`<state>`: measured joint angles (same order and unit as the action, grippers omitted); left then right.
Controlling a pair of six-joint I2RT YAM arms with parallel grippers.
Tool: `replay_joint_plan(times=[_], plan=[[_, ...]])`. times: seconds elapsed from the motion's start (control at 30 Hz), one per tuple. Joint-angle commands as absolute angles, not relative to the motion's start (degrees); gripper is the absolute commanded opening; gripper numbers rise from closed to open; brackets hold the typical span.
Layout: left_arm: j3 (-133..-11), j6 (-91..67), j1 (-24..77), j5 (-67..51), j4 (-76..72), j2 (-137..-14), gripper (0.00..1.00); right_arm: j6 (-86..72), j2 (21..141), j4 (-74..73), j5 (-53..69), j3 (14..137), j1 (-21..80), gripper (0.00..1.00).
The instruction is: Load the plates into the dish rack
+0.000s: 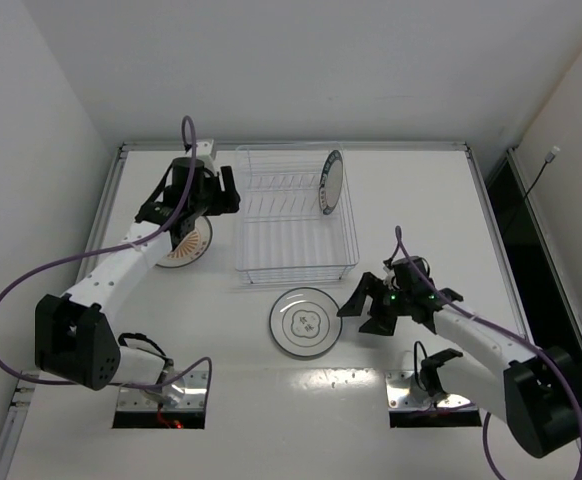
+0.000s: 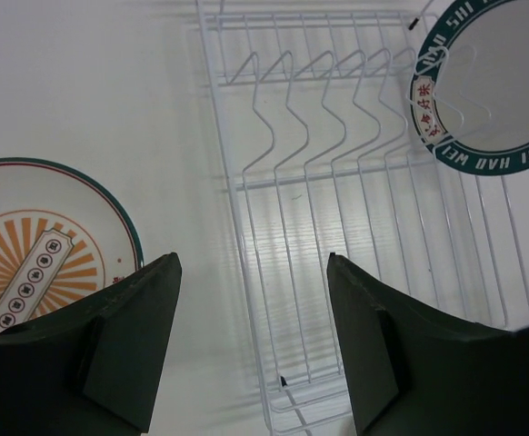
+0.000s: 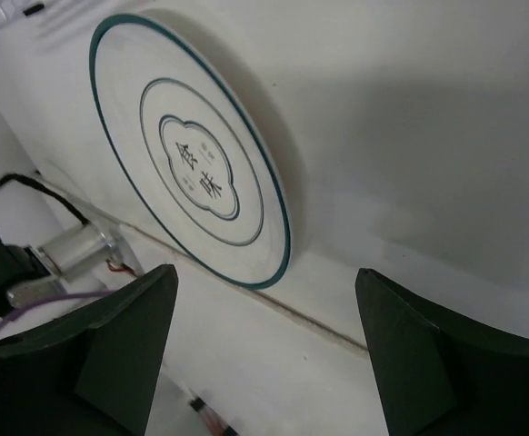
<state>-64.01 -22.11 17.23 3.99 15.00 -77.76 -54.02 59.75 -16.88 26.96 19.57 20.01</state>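
Note:
The wire dish rack (image 1: pixel 296 215) sits at the middle back of the table. One plate with a dark patterned rim (image 1: pixel 331 183) stands upright in its right end, also in the left wrist view (image 2: pixel 501 82). The orange-striped plate (image 1: pixel 186 243) lies flat left of the rack, partly under my left gripper (image 1: pixel 227 195). That gripper is open and empty, hovering by the rack's left side (image 2: pixel 253 259). The grey-ringed plate (image 1: pixel 306 321) lies flat in front of the rack. My right gripper (image 1: pixel 356 315) is open just right of it, holding nothing (image 3: pixel 265 271).
Two square cut-outs with mounts and wiring (image 1: pixel 161 395) (image 1: pixel 431 395) sit at the near edge by the arm bases. Purple cables loop along both arms. White walls close in the left and back; a dark gap runs past the table's right edge (image 1: pixel 516 230).

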Motion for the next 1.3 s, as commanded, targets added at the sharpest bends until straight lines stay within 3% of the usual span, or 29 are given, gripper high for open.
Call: replay_joint_plan(times=[0.0,0.27,0.4,0.47,0.8,0.87,1.07,1.27], plan=[[-63.5,-21.3,17.7,0.0,12.5,-77.0,0.63,-66.7,57.8,-8.5,25.4,15.5,20.9,0.76],[-64.1,-21.3,17.7,-1.1,12.5,-77.0,0.63,-73.4,58.5,-10.8,15.6,16.1,27.9,0.73],[-64.1,-21.3,17.7,-1.1,12.5,-76.4,0.63,-72.2,66.3,-7.8,16.4,18.3,29.0,0.6],[-64.1,-21.3,17.7,-1.1,12.5,-76.4,0.63,-71.6,70.9,-5.7,18.0,19.1,29.5,0.58],[-63.5,-21.3,17.7,-0.5,12.5,-76.4,0.63,-70.1,77.6,-0.4,20.0,20.1,30.1,0.15],[-63.5,-21.3,17.7,-0.5,12.5,-76.4,0.63,-67.8,77.6,-2.2,21.4,20.7,30.1,0.02],[-63.0,-21.3,17.7,0.8,12.5,-76.4,0.63,-60.0,71.6,-14.8,22.4,26.9,31.6,0.0],[-63.0,-22.0,17.7,7.3,14.4,-75.8,0.63,-51.8,54.7,-32.2,18.6,33.6,36.1,0.0]])
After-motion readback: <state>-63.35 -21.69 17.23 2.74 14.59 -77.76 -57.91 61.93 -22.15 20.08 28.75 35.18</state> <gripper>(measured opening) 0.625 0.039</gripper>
